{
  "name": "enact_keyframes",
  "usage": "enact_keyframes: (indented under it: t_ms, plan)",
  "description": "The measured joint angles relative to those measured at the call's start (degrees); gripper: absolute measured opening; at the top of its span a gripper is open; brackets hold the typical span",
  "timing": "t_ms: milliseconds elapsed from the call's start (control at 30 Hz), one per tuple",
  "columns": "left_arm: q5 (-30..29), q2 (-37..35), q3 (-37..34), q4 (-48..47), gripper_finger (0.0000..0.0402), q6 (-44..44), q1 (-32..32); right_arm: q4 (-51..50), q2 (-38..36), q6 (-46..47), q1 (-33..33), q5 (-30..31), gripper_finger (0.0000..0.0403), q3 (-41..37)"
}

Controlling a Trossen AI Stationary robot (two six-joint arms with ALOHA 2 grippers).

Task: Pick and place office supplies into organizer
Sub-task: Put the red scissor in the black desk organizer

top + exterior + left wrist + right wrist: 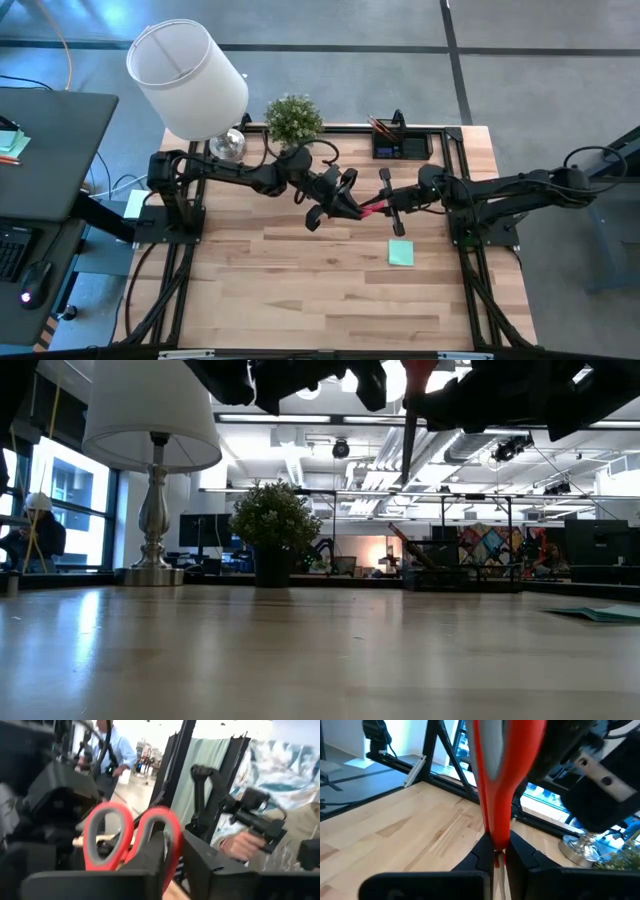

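Note:
The red-handled scissors (372,206) hang in the air over the table's middle, between my two grippers. My left gripper (345,205) comes from the table's left and is opening at the handle end. My right gripper (392,206) comes from the right and is shut on the scissors where the handles join. In the low view a dark blade (408,440) points down, well above the table. The mint-green sticky-note pad (401,253) lies flat on the wood, nearer than the grippers. The black organizer (402,146) stands at the far edge and holds pens. My left gripper has the outer rim of one red handle loop (174,851) between its two fingers (150,862), and that finger covers part of the loop. The scissors are clear of the table. My right gripper pinches the scissors between its two fingers at the narrow neck (495,851) where the red handles join. The handles (495,780) stretch forward, away from the fingers, toward the left gripper. The blades show between the fingers.
A white-shaded lamp (190,75) and a small potted plant (293,118) stand at the far left of the table. Black frame rails (465,200) run along both sides. Bare wood lies toward the near edge. A person (112,750) stands in the room beyond.

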Motion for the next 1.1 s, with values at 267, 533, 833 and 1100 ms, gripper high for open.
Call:
enact_keyframes:
  t_ms: [267,533,833,1100]
  plan:
    - [-1.6,-0.7,0.0,-6.4,0.0199,7.2,1.1,-1.1,-0.1,1.5,-0.3,0.1,0.0007,0.0]
    - [-7.7,-7.7,-0.1,-24.1,0.0292,19.4,6.2,-4.3,-0.7,2.5,-0.3,5.0,0.0006,0.0]
    - [-37.6,-13.4,-0.1,-37.9,0.0293,24.5,6.2,-5.1,-4.9,-0.4,-5.0,22.9,0.0006,0.1]
    - [-67.6,-13.3,-0.1,-42.2,0.0237,22.5,2.9,-4.1,-4.7,3.8,-25.4,26.5,0.001,0.1]
